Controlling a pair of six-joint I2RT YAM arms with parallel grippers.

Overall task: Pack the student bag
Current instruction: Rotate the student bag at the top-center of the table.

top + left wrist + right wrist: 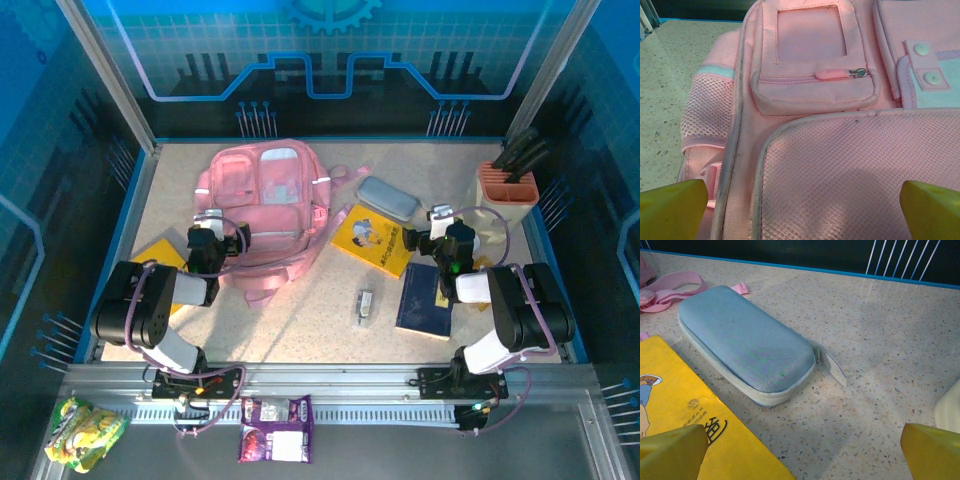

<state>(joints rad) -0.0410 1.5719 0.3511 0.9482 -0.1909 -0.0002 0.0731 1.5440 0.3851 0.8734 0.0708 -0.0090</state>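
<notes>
Left jaws agape over the student bag [810,95]; right jaws agape near the pencil case [745,340], zip tab [833,366] close up.

Pink student bag [262,205] with mesh, grey-blue pencil case [745,342], yellow book [373,240].

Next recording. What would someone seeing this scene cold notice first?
The pink student bag dominates, lying flat at the back left of the table, with the open left gripper poised over its near end. Next comes the bright yellow book to the bag's right, with the grey pencil case just behind it and the open right gripper facing both.
</notes>
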